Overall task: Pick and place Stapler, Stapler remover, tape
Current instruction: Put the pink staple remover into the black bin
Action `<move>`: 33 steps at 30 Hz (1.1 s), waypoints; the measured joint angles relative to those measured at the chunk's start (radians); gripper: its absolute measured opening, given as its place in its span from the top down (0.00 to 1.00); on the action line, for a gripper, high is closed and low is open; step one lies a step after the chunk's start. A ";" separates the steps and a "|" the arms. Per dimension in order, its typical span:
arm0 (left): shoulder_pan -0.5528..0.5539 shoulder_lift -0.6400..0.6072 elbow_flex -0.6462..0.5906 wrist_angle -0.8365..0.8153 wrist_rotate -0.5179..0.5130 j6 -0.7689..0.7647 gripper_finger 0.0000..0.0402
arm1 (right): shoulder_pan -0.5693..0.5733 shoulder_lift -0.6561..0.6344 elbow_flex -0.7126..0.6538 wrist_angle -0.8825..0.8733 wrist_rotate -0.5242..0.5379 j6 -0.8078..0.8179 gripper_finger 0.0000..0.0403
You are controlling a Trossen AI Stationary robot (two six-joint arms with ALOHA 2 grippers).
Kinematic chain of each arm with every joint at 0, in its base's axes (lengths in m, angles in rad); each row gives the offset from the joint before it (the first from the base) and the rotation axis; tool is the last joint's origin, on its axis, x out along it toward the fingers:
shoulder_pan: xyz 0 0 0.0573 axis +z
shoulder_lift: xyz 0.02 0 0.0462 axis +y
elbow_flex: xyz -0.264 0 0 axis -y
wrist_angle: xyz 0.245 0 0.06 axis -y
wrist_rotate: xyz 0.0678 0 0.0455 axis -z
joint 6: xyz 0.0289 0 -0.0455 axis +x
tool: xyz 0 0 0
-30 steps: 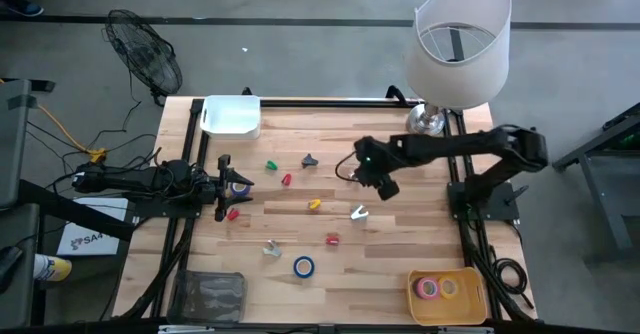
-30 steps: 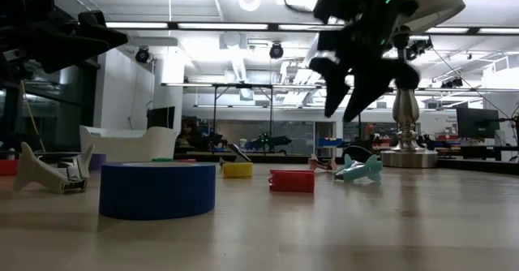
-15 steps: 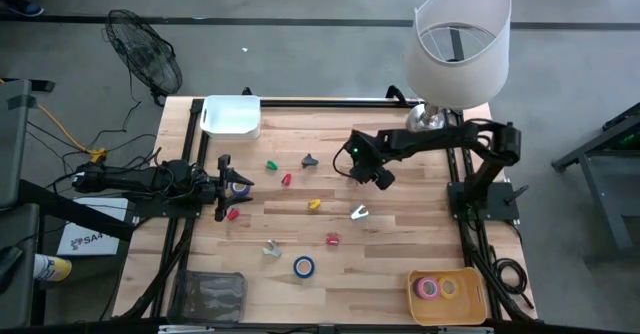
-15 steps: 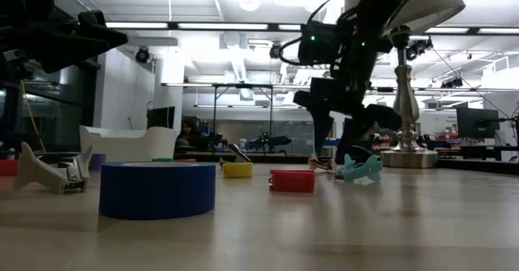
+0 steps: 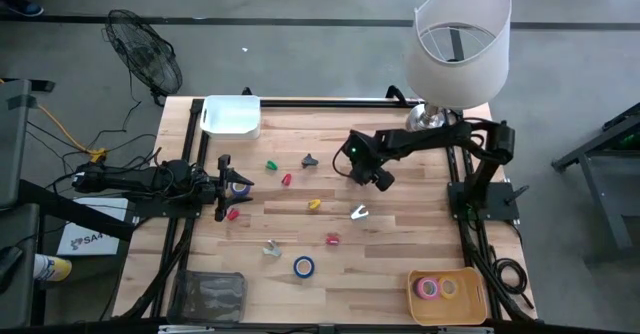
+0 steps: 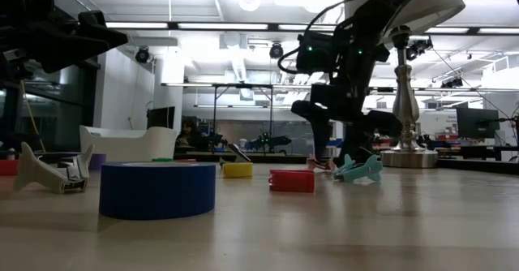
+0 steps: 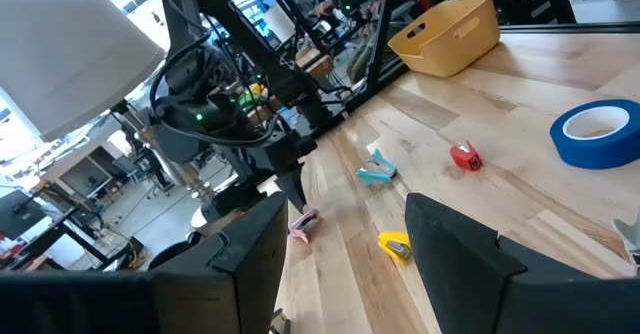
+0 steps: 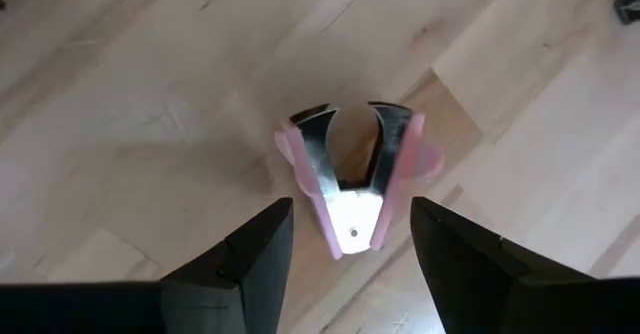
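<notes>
A pink staple remover (image 8: pixel 350 174) lies flat on the table, its metal jaws pointing away from the wrist camera. My right gripper (image 8: pixel 350 212) is open just above it, one finger on either side, and touches nothing; in the high view the gripper (image 5: pixel 366 172) hides the remover. The remover also shows in the left wrist view (image 7: pixel 303 221). A blue tape roll (image 5: pixel 303 266) lies near the front, with a red stapler (image 5: pixel 332 239) and a yellow stapler (image 5: pixel 314 204) behind it. My left gripper (image 5: pixel 235 186) waits open and empty at the table's left.
A teal staple remover (image 5: pixel 358 212) lies just in front of the right gripper. A yellow bin (image 5: pixel 470 296) with tape rolls stands front right, a white tray (image 5: pixel 232 116) far left, a lamp (image 5: pixel 455 44) far right. Small green, red, dark and white items are scattered mid-table.
My right gripper has moved toward the table's left edge and down, from well above the table until it straddles the pink staple remover. Over the last half second it has hardly moved.
</notes>
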 joint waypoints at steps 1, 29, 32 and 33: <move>0.000 0.000 0.000 0.000 0.000 0.000 0.50 | 0.000 0.006 0.000 0.002 -0.008 0.000 0.52; 0.000 0.000 0.000 0.000 0.000 0.000 0.50 | 0.004 0.010 -0.002 -0.012 0.081 0.489 0.82; 0.000 0.000 0.000 0.000 0.000 0.000 0.50 | 0.020 -0.041 -0.003 -0.001 0.165 0.560 0.82; 0.000 0.000 0.000 0.000 0.000 0.000 0.50 | 0.025 -0.060 -0.001 0.004 0.190 0.580 0.82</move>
